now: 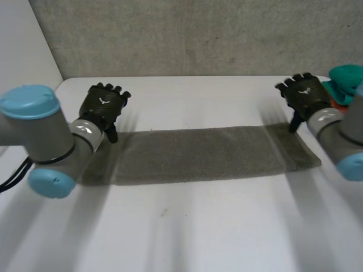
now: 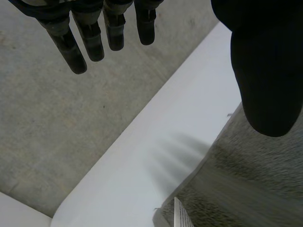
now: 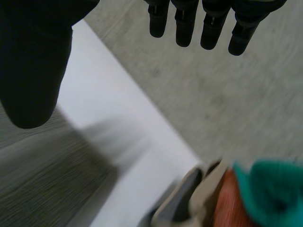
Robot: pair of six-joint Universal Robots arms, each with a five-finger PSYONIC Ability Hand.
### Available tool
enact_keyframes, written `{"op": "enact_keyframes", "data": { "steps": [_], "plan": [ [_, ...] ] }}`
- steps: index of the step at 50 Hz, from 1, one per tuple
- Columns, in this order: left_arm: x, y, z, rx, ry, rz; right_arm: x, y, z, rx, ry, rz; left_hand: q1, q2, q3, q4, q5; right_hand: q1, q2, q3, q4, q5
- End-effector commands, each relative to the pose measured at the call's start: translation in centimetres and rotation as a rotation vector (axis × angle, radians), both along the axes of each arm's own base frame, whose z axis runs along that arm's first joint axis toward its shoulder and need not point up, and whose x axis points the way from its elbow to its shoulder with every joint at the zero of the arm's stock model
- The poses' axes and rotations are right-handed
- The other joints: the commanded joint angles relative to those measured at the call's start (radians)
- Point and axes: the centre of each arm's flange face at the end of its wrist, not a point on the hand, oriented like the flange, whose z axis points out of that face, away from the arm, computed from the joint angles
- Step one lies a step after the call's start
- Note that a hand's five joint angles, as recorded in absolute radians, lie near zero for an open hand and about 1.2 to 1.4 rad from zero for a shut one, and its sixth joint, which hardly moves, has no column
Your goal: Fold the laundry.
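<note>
Grey terry cloth, a long narrow towel [image 1: 215, 154], lies flat across the middle of the head view on the white table [image 1: 187, 232], its long sides running left to right. At the left of the frame the left arm [image 1: 39, 136] ends in the left hand [image 1: 103, 105], which hovers over the towel's left end by the far corner; it is empty, its fingers [image 2: 90, 40] straight and side by side, its thumb [image 2: 267, 71] held well apart from them, pinching nothing; below that thumb the towel's corner shows a small white label [image 2: 180, 215] at its edge. At the right of the frame the right hand [image 1: 305, 93] hangs over the far right corner in the same spread posture, fingers straight, thumb apart and pointing down at the cloth; whether the thumb tip touches the towel I cannot tell. At the far right edge a heap of teal and orange cloth [image 1: 345, 79] sits on the table beside the right arm. The strip shape suggests a lengthwise fold may be done, though the layers cannot be made out; no crosswise fold shows and neither end is gripped; left to do, as I judge it, are the grasp at both ends, the end-over-end folds, and then the heap.
</note>
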Motion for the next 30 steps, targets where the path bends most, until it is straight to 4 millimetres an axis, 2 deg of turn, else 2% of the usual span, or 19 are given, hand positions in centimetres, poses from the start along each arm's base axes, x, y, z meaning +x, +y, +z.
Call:
{"op": "enact_keyframes", "data": {
  "steps": [1, 3, 5, 10, 19, 21, 22, 23, 24, 29, 30],
  "plan": [
    [1.5, 3.9, 1.4, 0.027, 0.158, -0.011, -4.2, 3.8, -0.8, 0.382, -0.073, 0.000, -0.023, -0.036, -0.040, -0.030, -0.050, 0.047, 0.056, 0.064, 0.058, 0.053],
    [1.8, 4.3, 1.2, 0.027, 0.189, -0.023, -4.4, 4.7, -1.5, 0.458, -0.085, 0.015, -0.023, -0.036, -0.040, -0.030, -0.050, 0.237, 0.246, 0.255, 0.248, 0.243],
    [2.1, 4.6, 1.0, 0.021, 0.226, -0.038, -4.5, 4.8, -1.9, 0.470, -0.089, 0.021, -0.022, -0.035, -0.039, -0.029, -0.050, 0.306, 0.315, 0.323, 0.316, 0.312],
    [2.2, 4.7, 0.5, 0.000, 0.252, -0.061, -5.0, 4.0, -3.5, 0.422, -0.072, 0.009, -0.016, -0.029, -0.033, -0.023, -0.044, 0.418, 0.426, 0.435, 0.428, 0.424],
    [2.3, 4.6, 0.4, -0.003, 0.255, -0.061, -4.9, 2.9, -7.0, 0.396, 0.006, 0.030, -0.016, -0.029, -0.033, -0.023, -0.044, 0.444, 0.453, 0.461, 0.455, 0.450],
    [2.3, 4.7, 0.3, -0.002, 0.255, -0.061, -5.0, 2.7, -7.3, 0.388, 0.017, 0.027, -0.016, -0.029, -0.033, -0.023, -0.044, 0.508, 0.517, 0.525, 0.519, 0.514],
    [2.3, 4.7, 0.2, -0.001, 0.254, -0.061, -5.1, 2.3, -7.7, 0.373, 0.030, 0.015, -0.019, -0.032, -0.036, -0.026, -0.047, 0.657, 0.666, 0.674, 0.668, 0.663],
    [2.3, 4.7, 0.2, -0.001, 0.253, -0.061, -5.1, 2.2, -7.8, 0.366, 0.033, 0.009, -0.016, -0.029, -0.033, -0.023, -0.044, 0.833, 0.842, 0.850, 0.843, 0.839],
    [2.3, 4.7, 0.2, -0.001, 0.253, -0.061, -5.3, 2.0, -7.7, 0.351, 0.039, -0.002, -0.016, -0.029, -0.033, -0.023, -0.044, 1.168, 1.177, 1.185, 1.178, 1.174],
    [2.2, 4.8, 0.3, -0.002, 0.255, -0.061, -7.4, 0.6, -7.2, 0.229, 0.062, -0.154, -0.019, -0.032, -0.036, -0.026, -0.047, 1.171, 1.180, 1.188, 1.182, 1.177],
    [2.3, 4.8, 0.4, -0.005, 0.255, -0.057, -8.2, 0.4, -6.1, 0.169, 0.075, -0.201, -0.019, -0.032, -0.036, -0.026, -0.047, 1.171, 1.180, 1.188, 1.182, 1.177]
  ]
}}
